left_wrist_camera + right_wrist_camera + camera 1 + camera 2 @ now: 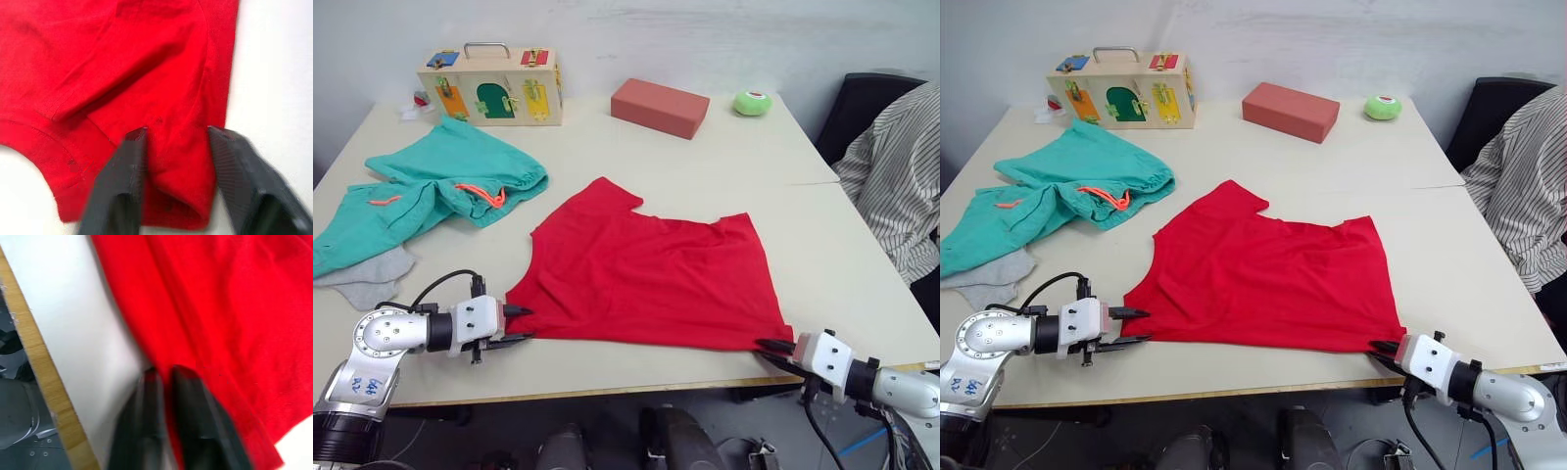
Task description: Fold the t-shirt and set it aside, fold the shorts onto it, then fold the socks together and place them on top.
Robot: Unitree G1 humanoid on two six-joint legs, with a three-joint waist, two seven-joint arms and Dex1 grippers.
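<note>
The red t-shirt (646, 269) lies spread flat on the table's near half, one sleeve pointing away. My left gripper (517, 324) is open at its near left corner; in the left wrist view the two fingers (131, 161) straddle a fold of red cloth (122, 73). My right gripper (771, 348) is at the near right corner, its fingers (188, 401) slightly apart and closing on the shirt's hem (220, 308). The teal shorts (460, 181) with an orange drawstring lie bunched at the left. A grey sock (367, 279) pokes out from under them.
A wooden latch box (489, 88), a brick-red block (661, 106) and a green ball (752, 102) stand along the far side. A person in a striped shirt (901, 186) sits at the right, beside a black chair (862, 108). The table's front edge (636, 390) runs just below both grippers.
</note>
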